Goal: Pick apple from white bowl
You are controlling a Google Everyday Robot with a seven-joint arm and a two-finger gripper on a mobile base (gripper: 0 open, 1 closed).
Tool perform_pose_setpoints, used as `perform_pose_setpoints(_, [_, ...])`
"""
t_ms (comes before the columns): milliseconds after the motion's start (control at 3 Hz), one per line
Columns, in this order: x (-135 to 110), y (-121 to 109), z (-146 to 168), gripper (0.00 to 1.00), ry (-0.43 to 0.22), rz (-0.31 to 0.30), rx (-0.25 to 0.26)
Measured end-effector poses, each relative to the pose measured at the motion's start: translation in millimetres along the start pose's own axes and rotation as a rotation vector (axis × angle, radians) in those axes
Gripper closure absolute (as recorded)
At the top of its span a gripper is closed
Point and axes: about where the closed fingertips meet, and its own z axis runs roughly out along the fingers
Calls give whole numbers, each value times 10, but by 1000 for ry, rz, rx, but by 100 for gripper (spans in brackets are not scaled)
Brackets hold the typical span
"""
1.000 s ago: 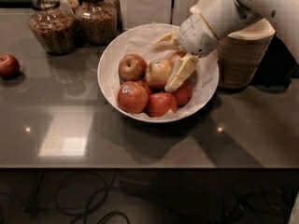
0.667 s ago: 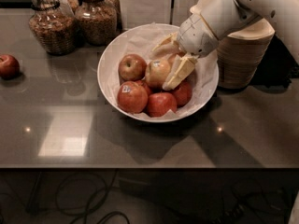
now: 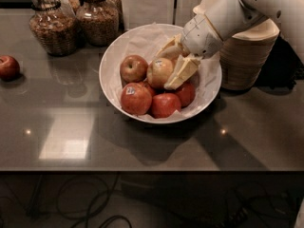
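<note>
The white bowl (image 3: 108,56), lined with crinkled white paper, stands mid-table and holds several apples. A yellowish apple (image 3: 158,72) lies at its middle, with red apples (image 3: 135,99) around it. My gripper (image 3: 165,71) reaches into the bowl from the right. Its two cream fingers (image 3: 179,72) sit on either side of the yellowish apple and press against it. The apple still rests among the others in the bowl.
A loose red apple (image 3: 8,67) lies at the table's left edge. Two glass jars (image 3: 47,25) of nuts stand at the back left. A stack of beige paper bowls (image 3: 247,56) stands right of the white bowl, under my arm.
The fingers have drawn closer together around the yellowish apple. The upper finger came down toward it. The apples and bowl have shifted slightly.
</note>
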Motion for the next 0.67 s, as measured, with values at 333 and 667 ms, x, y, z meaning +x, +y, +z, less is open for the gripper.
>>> perform_pose_setpoints(333, [-1,-1,1,100,0,0,0])
perform_pose_setpoints(667, [-2,-3,2,100,-1,0,0])
